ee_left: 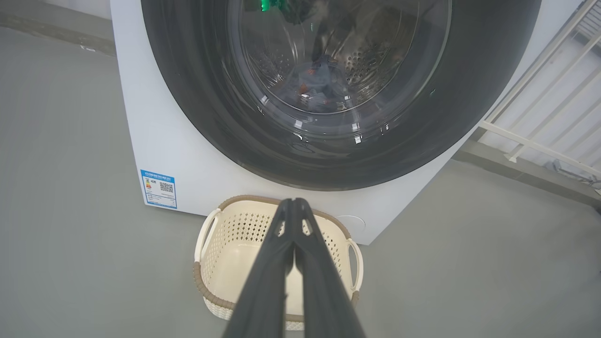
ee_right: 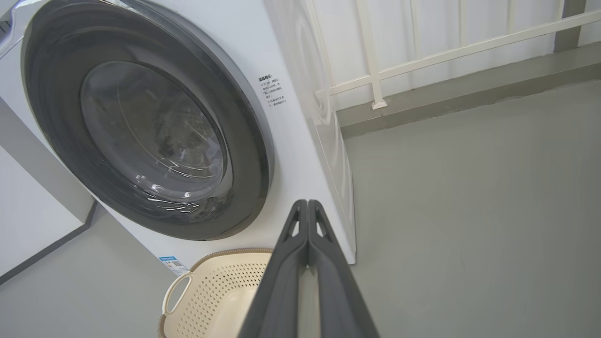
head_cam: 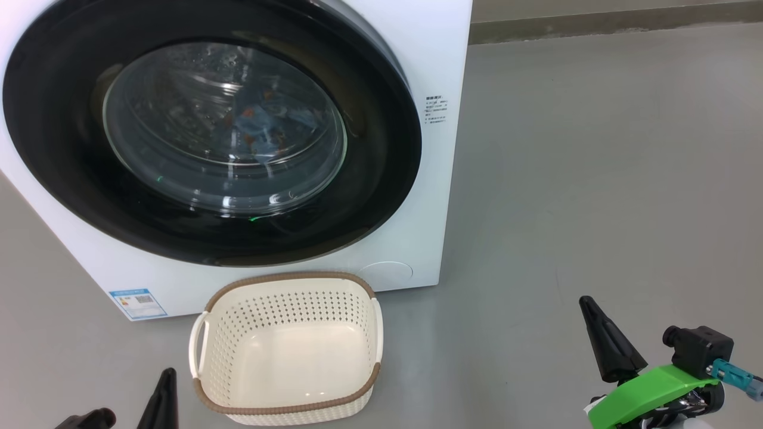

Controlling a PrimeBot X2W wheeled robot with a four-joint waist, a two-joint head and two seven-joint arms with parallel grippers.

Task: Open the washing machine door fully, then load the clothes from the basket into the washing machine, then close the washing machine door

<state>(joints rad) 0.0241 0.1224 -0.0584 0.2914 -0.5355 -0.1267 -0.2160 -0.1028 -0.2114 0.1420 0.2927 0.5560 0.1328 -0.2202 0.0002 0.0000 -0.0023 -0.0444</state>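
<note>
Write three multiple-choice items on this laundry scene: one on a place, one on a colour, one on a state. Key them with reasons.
1. Where are the clothes? A) in the basket B) inside the washing machine C) on top of it
2. What colour is the basket's rim? A) brown B) green C) black
3. How is the washing machine door? A) fully open B) ajar C) shut
1 B: blue fabric shows through the door glass. 2 A: a brown woven band tops the cream wall. 3 C: its black ring lies flush on the front.
</note>
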